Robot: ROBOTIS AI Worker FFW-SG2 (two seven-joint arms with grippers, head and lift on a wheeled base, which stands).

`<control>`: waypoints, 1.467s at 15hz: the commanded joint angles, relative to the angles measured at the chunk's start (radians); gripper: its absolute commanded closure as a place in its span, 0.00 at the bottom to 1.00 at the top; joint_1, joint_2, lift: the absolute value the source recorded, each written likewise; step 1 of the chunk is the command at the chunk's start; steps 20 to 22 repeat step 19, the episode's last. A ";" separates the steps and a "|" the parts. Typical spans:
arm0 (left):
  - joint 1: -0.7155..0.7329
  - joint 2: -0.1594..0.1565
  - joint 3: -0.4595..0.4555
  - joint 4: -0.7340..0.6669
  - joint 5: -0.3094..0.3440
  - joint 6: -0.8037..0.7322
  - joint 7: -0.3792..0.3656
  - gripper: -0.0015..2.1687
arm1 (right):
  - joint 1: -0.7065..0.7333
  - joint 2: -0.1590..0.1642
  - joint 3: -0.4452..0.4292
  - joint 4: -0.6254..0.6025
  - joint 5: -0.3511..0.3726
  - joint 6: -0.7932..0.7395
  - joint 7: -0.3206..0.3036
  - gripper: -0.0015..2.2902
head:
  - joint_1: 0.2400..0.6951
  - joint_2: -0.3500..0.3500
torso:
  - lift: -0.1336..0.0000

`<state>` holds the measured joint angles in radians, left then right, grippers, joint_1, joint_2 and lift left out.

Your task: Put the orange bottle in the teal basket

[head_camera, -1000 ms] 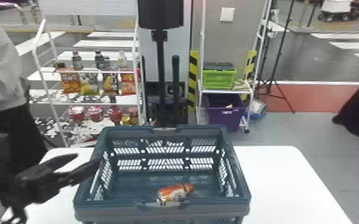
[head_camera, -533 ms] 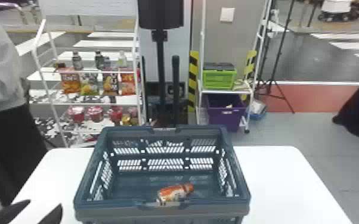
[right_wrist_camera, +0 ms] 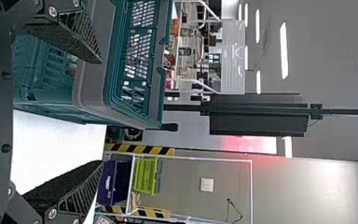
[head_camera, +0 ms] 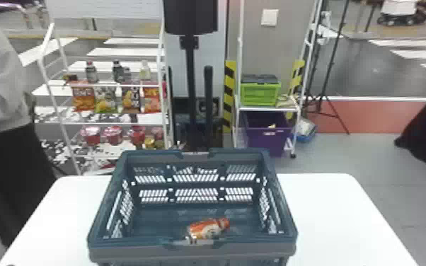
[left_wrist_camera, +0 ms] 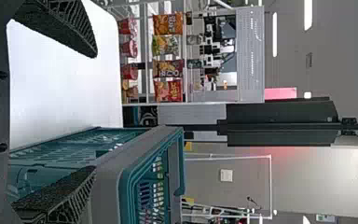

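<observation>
The orange bottle [head_camera: 207, 229] lay in the teal basket [head_camera: 194, 252], lower centre, presumably delivered, so left pincer [left_wrist_camera: 95, 112] and right pincer [right_wrist_camera: 101, 112] gaped empty.

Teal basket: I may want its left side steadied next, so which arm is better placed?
Left, I think: the left hand is open and empty near the basket's left side, while the right hand is near its right.

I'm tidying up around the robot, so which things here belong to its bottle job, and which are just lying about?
Job:
teal basket
orange bottle, lying inside
left gripper
right gripper

Lying about:
snack bags
red tubs
green crate
purple bin
</observation>
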<state>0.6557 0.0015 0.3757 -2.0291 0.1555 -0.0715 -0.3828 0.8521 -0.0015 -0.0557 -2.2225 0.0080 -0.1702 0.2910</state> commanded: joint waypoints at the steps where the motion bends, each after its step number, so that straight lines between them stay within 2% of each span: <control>1: 0.021 -0.004 -0.035 -0.010 -0.004 -0.012 0.018 0.01 | -0.004 0.002 0.014 0.012 0.006 0.001 -0.006 0.06 | 0.57 0.50 | 1.00; 10: 0.032 -0.004 -0.055 -0.034 0.001 0.006 0.085 0.01 | -0.013 0.002 0.022 0.009 0.009 0.025 -0.006 0.06 | 0.57 0.50 | 1.00; 17: 0.050 -0.004 -0.089 -0.037 0.021 0.016 0.147 0.01 | -0.005 0.002 0.040 -0.005 0.040 0.044 -0.006 0.06 | 0.57 0.50 | 1.00; 22: 0.056 -0.004 -0.100 -0.039 0.026 0.013 0.154 0.01 | -0.001 0.002 0.048 -0.008 0.046 0.044 -0.006 0.06 | 0.57 0.50 | 1.00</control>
